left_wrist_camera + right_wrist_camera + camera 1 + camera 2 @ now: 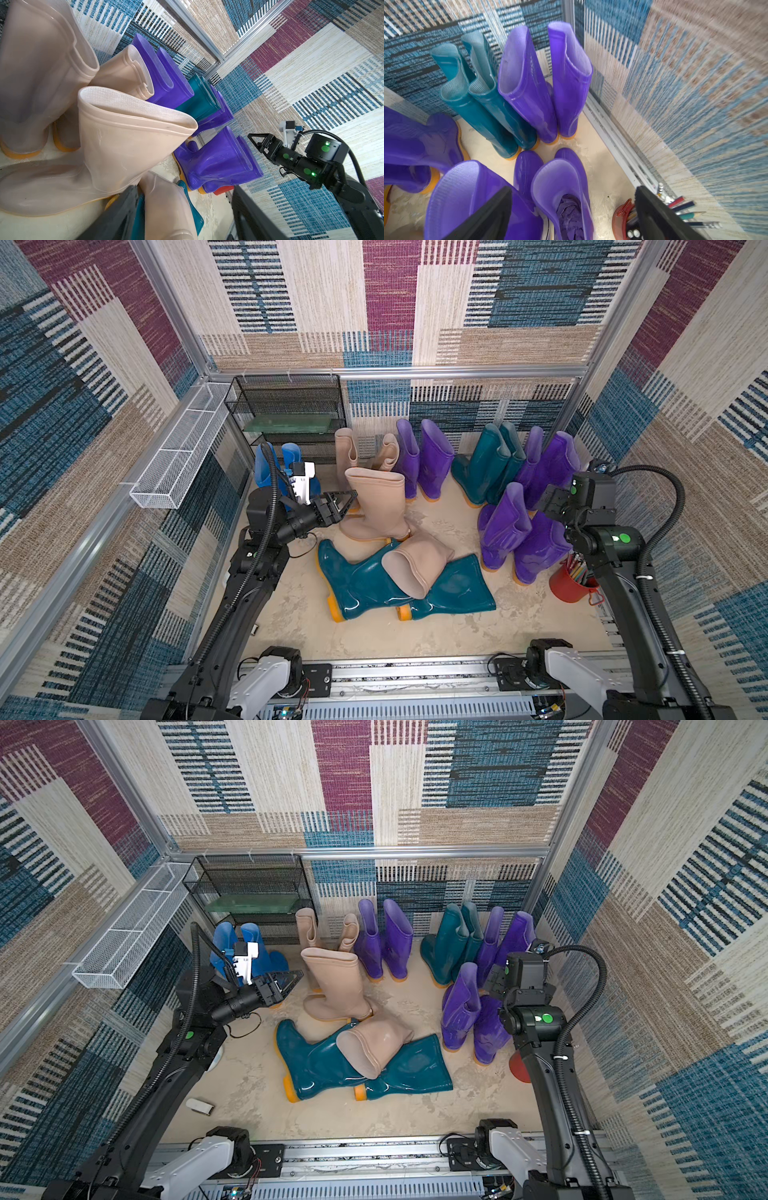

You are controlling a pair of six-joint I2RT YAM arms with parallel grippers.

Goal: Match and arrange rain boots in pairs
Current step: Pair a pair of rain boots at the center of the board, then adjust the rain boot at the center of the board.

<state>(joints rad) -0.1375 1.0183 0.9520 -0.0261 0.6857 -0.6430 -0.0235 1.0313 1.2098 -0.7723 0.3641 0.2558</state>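
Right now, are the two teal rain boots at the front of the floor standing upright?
No, the teal boot and its teal mate both lie on their sides, with a beige boot lying across them.

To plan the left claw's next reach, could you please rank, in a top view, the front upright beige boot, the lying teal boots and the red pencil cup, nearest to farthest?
1. front upright beige boot, beside the left claw.
2. lying teal boots, mid-floor.
3. red pencil cup, far over on the robot's right.
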